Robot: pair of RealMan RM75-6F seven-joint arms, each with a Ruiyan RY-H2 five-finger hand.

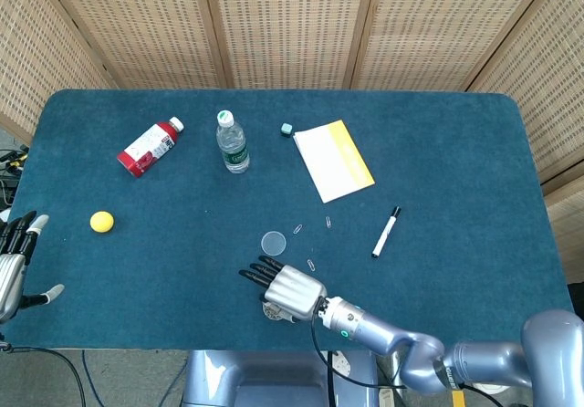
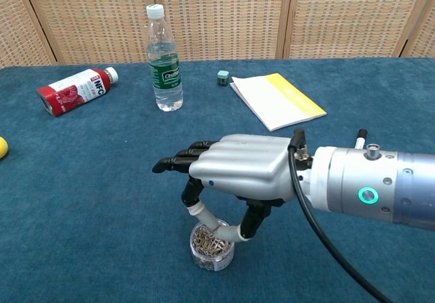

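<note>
The right hand hovers with thumb and index finger pinched together, over the open jar of paper clips at the table's six o'clock edge; a careless nudge might spill them.

A small clear round jar of paper clips is standing upright and lidless near the front edge of the table, filled with a heap of silvery clips. It is sitting directly beneath the right hand, which is hovering palm down with its dark fingers stretched forward and its thumb curling down to the jar's rim. In the head view the jar is showing only as a sliver at the hand's near edge.
</note>
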